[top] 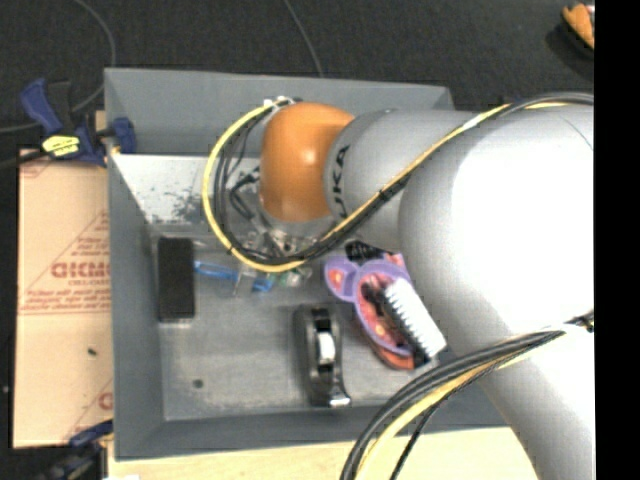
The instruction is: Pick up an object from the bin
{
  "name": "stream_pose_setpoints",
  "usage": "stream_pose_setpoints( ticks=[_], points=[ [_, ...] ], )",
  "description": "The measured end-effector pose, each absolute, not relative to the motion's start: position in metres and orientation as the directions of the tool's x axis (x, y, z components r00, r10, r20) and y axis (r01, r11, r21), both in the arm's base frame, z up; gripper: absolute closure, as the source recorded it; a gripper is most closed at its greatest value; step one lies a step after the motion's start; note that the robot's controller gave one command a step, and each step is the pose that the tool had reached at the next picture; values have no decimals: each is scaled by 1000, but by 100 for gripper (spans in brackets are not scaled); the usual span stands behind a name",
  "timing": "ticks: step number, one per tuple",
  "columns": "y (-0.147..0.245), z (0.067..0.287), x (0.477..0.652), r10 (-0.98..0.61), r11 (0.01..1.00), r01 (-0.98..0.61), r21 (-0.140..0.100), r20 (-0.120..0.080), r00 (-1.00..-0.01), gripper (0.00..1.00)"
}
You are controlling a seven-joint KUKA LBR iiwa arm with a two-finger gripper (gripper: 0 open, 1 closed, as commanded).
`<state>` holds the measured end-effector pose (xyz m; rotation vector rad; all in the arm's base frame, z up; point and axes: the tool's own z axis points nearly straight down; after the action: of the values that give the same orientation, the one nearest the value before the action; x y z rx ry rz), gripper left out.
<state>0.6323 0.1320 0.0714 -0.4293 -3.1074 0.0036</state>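
The jaws sit under the wrist's orange cover (298, 163) and its looped cables (215, 203), so whether they are open or closed cannot be told, and nothing can be seen gripped between them. The gripper (266, 261) is low in the grey bin (135, 368), about the middle of its floor.

Closest to the jaws is a small blue thing (213, 268). It lies on the floor just beside them and partly beneath them, on the side away from the arm. Whether the jaws touch it is hidden. Beyond it on the same side, well apart from the jaws, a flat black block (175, 278) lies lengthwise on the floor. Toward the bin's near wall from the jaws lies a black and white clip-like thing (320, 356), near them but not touching. On the arm's side of the jaws lies a purple and orange toy (350, 280), with a white brush (412, 318) across it, partly under the arm.

As a judgement, the pick looks at most begun. The gripper is down among the things and the blue thing seems its likeliest target. No grasp shows, everything visible lies on the floor, and closing and lifting remain.
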Motion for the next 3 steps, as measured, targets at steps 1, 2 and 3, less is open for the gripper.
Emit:
stream_pose_setpoints(
  ticks=[1, 2, 3],
  points=[
    [132, 71, 631, 265, 964, 265, -4, 6, -964, 100],
    [132, 74, 631, 265, 964, 265, -4, 6, -964, 100],
    [131, 87, 630, 266, 964, 266, -3, 6, -964, 100]
  ],
)
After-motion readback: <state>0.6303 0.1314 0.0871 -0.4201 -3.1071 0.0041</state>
